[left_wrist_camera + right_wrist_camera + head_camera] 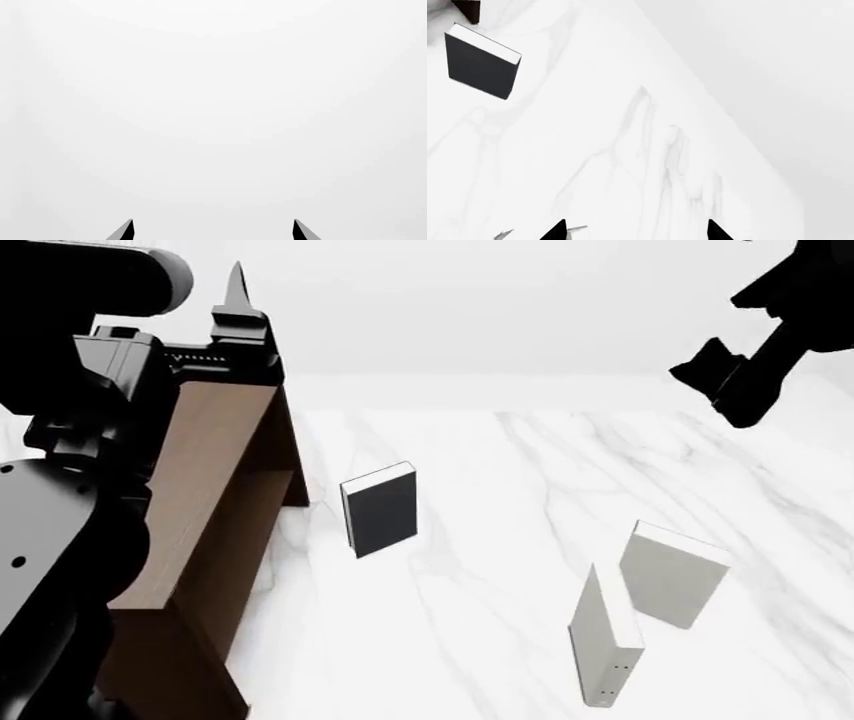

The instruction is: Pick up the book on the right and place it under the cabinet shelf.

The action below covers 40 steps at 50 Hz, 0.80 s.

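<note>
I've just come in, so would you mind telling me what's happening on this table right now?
Nothing is being held yet. Three books stand upright on the white marble table: a black book near the dark brown cabinet, a pale grey book, and the off-white book on the right, which is the one to move. The right gripper hangs open above the table, empty. The left gripper is also open, facing blank white, up by the cabinet.

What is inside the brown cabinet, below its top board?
The head view shows the cabinet only from above and along one side wall. The left arm covers part of it. Part of the inner shelf can be seen, with nothing on it, but the rest and the space beneath it cannot be seen, so any contents there are unknown.
</note>
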{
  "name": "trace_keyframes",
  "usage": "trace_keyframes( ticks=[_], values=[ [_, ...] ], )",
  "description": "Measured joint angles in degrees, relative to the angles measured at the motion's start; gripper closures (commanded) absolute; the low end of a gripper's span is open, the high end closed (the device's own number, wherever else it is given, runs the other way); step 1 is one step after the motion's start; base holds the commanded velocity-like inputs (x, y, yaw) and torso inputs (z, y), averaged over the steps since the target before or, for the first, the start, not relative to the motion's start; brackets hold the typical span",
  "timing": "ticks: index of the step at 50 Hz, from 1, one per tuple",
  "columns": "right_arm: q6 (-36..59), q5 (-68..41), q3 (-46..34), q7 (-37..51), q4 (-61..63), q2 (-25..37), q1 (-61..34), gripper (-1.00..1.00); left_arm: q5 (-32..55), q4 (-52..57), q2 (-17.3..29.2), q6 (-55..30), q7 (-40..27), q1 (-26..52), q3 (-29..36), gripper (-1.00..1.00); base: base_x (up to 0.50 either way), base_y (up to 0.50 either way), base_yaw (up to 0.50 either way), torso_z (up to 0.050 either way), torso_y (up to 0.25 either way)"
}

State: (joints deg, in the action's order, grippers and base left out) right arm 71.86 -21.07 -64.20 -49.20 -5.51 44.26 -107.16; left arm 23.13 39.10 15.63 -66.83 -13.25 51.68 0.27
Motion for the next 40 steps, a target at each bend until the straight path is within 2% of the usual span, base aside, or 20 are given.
trace_keyframes(
  ticks=[10,18,28,40],
  values=[
    [-1.0,2.3,-11.0,-8.9,0.1,1.5,-3.3,-1.0,0.2,0.6,0.5,0.4,-0.2,-1.4,-0.7,-1.0,0.0,0.0,0.0,0.0,0.0],
    [-0.4,3.2,-16.7,-12.9,0.5,2.2,-4.0,-1.0,0.4,1.0,0.8,0.6,-0.4,-2.1,-1.2,-1.0,0.0,0.0,0.0,0.0,0.0],
    [-0.5,3.4,-19.9,-14.6,0.5,2.6,-2.9,-1.0,0.6,1.2,1.2,1.0,-0.5,-2.8,-1.4,-1.0,0.0,0.0,0.0,0.0,0.0],
    [-3.0,3.0,-19.4,-11.9,-0.9,3.1,1.5,-1.0,0.8,1.1,1.4,1.5,-0.7,-3.3,-1.3,-1.0,0.0,0.0,0.0,0.0,0.0]
  ],
)
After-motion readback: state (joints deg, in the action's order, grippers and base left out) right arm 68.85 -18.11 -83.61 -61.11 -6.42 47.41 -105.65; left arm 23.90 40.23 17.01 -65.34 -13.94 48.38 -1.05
